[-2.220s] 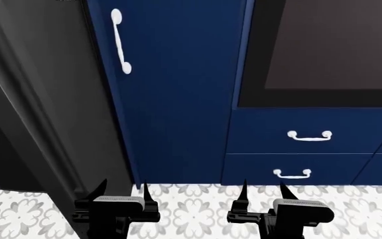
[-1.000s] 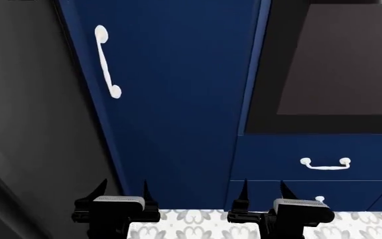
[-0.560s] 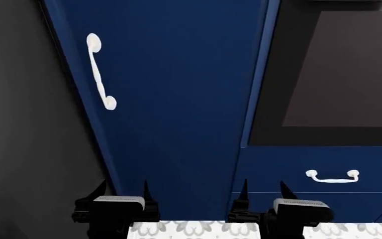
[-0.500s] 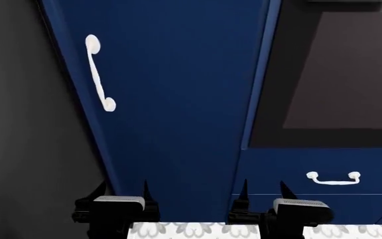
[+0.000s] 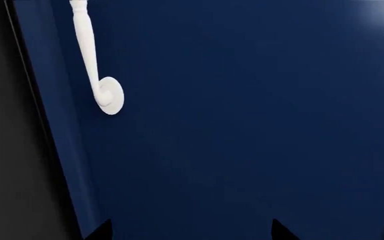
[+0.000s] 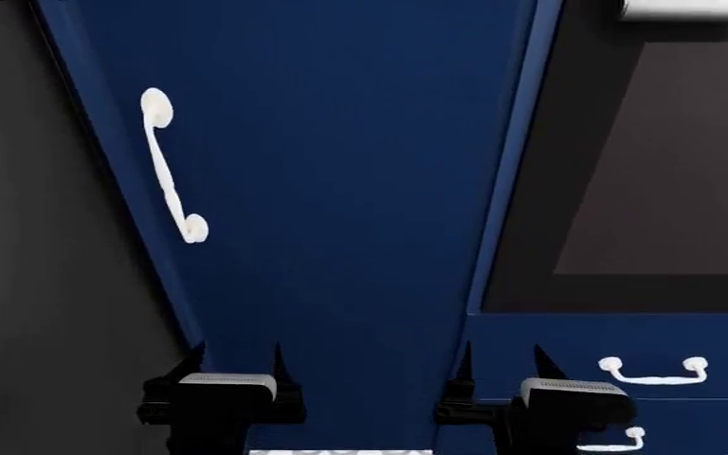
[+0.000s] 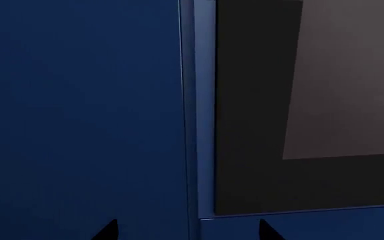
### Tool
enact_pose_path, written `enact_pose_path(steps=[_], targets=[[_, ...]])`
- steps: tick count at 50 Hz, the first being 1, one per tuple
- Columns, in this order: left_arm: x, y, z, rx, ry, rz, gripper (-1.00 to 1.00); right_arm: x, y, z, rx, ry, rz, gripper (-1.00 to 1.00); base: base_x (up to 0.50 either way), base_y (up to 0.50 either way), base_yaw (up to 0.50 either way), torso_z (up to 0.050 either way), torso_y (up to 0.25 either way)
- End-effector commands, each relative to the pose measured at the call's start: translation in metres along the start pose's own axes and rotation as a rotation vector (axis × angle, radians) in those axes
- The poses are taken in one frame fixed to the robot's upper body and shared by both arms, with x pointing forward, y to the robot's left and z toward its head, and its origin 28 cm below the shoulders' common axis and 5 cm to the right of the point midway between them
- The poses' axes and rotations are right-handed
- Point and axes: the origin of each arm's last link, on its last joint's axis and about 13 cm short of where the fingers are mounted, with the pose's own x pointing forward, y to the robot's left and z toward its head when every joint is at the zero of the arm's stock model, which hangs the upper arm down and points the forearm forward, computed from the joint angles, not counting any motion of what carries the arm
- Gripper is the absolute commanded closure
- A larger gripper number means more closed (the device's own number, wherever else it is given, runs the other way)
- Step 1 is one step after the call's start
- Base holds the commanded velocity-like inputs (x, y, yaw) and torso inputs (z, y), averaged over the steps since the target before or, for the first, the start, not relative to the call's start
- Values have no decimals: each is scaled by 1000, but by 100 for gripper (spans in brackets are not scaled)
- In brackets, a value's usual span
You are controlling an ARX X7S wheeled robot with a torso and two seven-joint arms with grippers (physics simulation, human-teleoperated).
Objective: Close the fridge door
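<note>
Fridge door (image 6: 35, 284), the dark panel at the frame's left, appears open beside the navy cabinet (image 6: 338, 190), closing judged not yet begun; both grippers, left (image 6: 235, 365) and right (image 6: 500, 365), stand with fingers apart, holding nothing.

Fridge door (image 6: 35, 284): a glossy black surface fills the left side, its edge slanting along the navy cabinet.
Tall cabinet door (image 6: 338, 190): navy blue, filling the middle from top to bottom.
White handle (image 6: 171, 166): a slim upright bar near that door's left edge, close to the black surface.
Oven (image 6: 667, 161): a black frame with dark glass, upper right.
Drawers (image 6: 567, 346): navy, below the oven; one curved white pull (image 6: 652, 370), and another (image 6: 610, 441) partly hidden lower down.
Left pincer (image 6: 235, 358): bottom left, two black prongs apart, holding nothing.
Right pincer (image 6: 506, 360): bottom right, prongs apart, holding nothing.
Floor (image 6: 338, 451): a thin pale sliver at the bottom edge.
</note>
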Motion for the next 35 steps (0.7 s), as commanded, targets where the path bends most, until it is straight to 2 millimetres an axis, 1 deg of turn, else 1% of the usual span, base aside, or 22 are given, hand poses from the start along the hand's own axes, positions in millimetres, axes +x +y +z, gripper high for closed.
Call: enact_pose_path(steps=[1,16,35], targets=[[0,0,0,0,0,0,-100,0,0,0,0,0,0,-100,230,0,0,0,0],[0,1,0,-4,0,1,-100,0,0,0,-3,4,-2,-100,214,0,0,0,0],[0,0,0,1,1,-1,-100,3,-1,-3,1,5,-4,-100,3,0,0,0,0]])
